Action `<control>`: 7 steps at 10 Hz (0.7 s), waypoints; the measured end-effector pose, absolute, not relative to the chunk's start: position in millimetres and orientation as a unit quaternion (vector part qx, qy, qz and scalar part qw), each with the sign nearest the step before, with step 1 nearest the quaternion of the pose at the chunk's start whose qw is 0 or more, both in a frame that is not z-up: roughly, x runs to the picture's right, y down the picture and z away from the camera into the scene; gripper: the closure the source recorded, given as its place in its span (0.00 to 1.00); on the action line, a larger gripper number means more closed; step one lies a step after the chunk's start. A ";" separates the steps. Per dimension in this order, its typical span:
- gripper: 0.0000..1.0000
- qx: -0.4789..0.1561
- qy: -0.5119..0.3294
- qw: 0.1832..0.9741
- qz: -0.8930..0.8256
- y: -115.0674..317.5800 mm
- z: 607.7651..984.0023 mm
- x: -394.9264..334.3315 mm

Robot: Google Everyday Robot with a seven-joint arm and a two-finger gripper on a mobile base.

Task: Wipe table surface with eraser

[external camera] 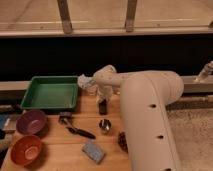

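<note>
My white arm reaches from the lower right across the table surface [60, 162], a light tan wooden top. The gripper [102, 101] hangs just right of the green tray's near corner, pointing down. It is shut on the eraser [103, 107], a small black block that stands upright under the fingers with its lower end at the tabletop. The upper part of the eraser is hidden by the gripper.
A green tray [50, 93] lies at the back left. A purple bowl [31, 122] and an orange bowl [24, 149] sit at the left. A black-handled tool [78, 131], a small metal cup [104, 125], a blue-grey sponge [93, 151] and a dark lump [121, 140] lie in front.
</note>
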State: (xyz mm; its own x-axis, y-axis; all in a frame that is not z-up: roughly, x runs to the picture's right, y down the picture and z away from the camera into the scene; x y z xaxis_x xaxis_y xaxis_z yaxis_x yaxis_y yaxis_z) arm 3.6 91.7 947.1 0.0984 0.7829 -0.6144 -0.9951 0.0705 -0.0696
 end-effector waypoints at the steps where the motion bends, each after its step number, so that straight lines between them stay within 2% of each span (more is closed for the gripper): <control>1: 0.94 -0.249 0.213 0.696 0.639 84.2 951.1 6.1; 4: 0.94 -0.278 0.162 0.693 0.645 45.5 957.5 -17.9; 7: 0.94 -0.312 0.124 0.701 0.629 42.2 941.0 -43.6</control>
State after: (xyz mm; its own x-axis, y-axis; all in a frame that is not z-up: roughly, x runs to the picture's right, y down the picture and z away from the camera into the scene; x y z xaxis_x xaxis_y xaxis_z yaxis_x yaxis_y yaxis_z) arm -43.6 42.2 941.0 0.1775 0.8044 -0.5669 -0.9597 0.0140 -0.2806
